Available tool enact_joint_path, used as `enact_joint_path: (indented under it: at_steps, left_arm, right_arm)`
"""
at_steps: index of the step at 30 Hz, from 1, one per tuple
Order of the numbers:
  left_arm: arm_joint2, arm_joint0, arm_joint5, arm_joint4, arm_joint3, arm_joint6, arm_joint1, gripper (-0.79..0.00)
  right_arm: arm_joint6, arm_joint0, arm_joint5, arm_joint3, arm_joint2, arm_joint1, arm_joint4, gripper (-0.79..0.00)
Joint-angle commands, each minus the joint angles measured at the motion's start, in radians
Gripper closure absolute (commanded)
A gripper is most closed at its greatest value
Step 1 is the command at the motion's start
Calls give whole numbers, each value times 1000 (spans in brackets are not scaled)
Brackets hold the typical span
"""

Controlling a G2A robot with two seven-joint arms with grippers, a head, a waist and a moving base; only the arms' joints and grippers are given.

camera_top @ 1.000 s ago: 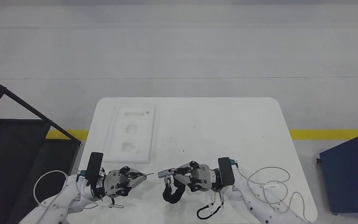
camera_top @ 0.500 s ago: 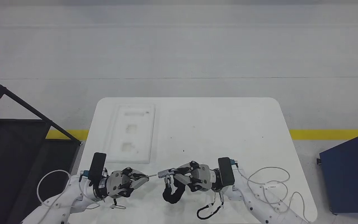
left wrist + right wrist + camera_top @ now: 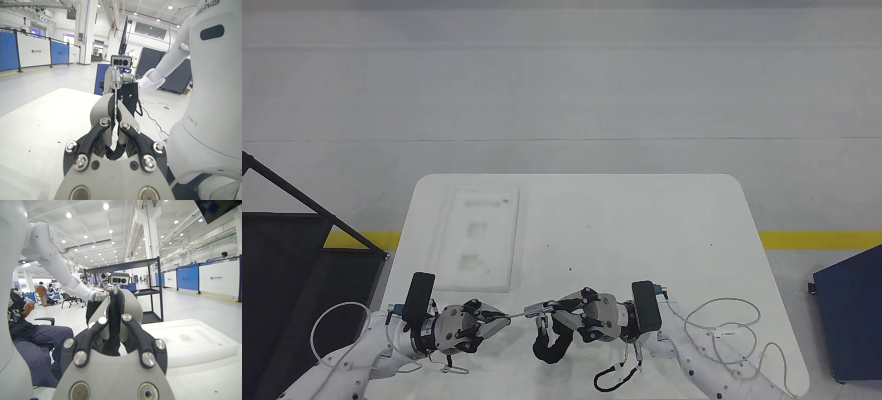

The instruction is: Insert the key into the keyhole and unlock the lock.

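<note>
One flat metal key at the keyhole of a chrome lock

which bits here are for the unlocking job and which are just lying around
For the job: slim silver metal key; shiny silver metal padlock.
Just lying about: white foam tray with recesses, on the white table.

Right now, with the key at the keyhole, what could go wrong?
The key, pinched by the left gripper, sits tip-first at the keyhole; slightly off-line, it may jam or twist in the grip. The right gripper holds the padlock above the table, so pushing could shove it back.
</note>
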Motion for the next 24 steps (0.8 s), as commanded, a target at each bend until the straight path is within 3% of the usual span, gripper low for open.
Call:
enact_joint_path:
  at_steps: [1, 24]
  left_arm:
    - [3, -2, 0, -1, 0, 0, 0, 0]
    - [30, -30, 0, -11, -2, 0, 5, 0]
  right_arm:
    - [0, 0, 0, 0, 0, 0, 0, 0]
    - [0, 0, 0, 0, 0, 0, 0, 0]
